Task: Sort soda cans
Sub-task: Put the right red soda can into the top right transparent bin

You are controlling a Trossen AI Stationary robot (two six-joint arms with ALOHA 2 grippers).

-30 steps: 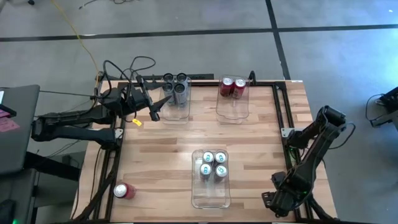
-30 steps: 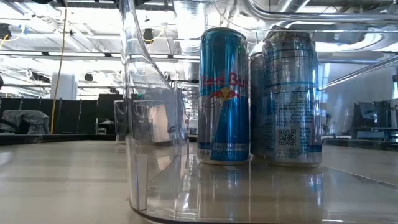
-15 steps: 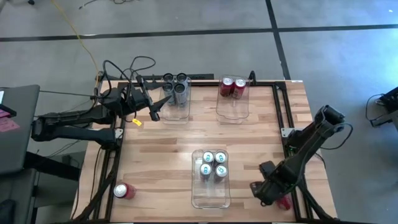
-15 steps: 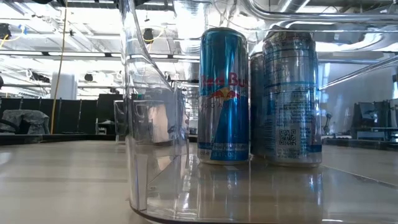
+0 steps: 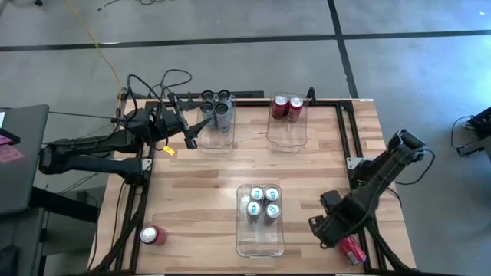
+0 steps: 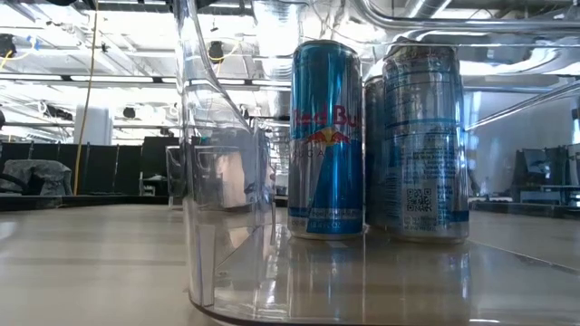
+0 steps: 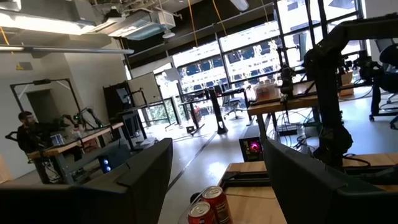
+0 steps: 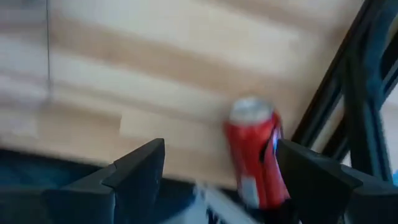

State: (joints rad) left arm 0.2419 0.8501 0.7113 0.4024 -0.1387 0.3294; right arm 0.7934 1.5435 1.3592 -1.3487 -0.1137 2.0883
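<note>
A red soda can (image 5: 351, 249) lies on its side at the table's near right corner, beside the dark frame rail. My right gripper (image 5: 323, 230) hangs open just left of it, pointing down; in its wrist view the can (image 8: 252, 152) shows between the fingers, below them and untouched. A second red can (image 5: 152, 235) stands at the near left. Blue cans (image 5: 261, 202) stand in the middle bin, grey cans (image 5: 217, 109) in the far left bin, red cans (image 5: 288, 106) in the far right bin. My left gripper (image 5: 192, 139) waits open beside the grey cans' bin.
Three clear plastic bins stand on the wooden table: one in the middle near me (image 5: 260, 244), two at the far edge (image 5: 217, 138) (image 5: 288, 132). Dark frame rails (image 5: 347, 138) run along the table's right and left sides. Bare wood lies between the bins.
My right gripper has risen and gone from the near right corner toward the table's left and far edge, turning about as it went. The red can beneath it, hidden by the arm before, now shows lying at the corner. Its fingers stay apart.
</note>
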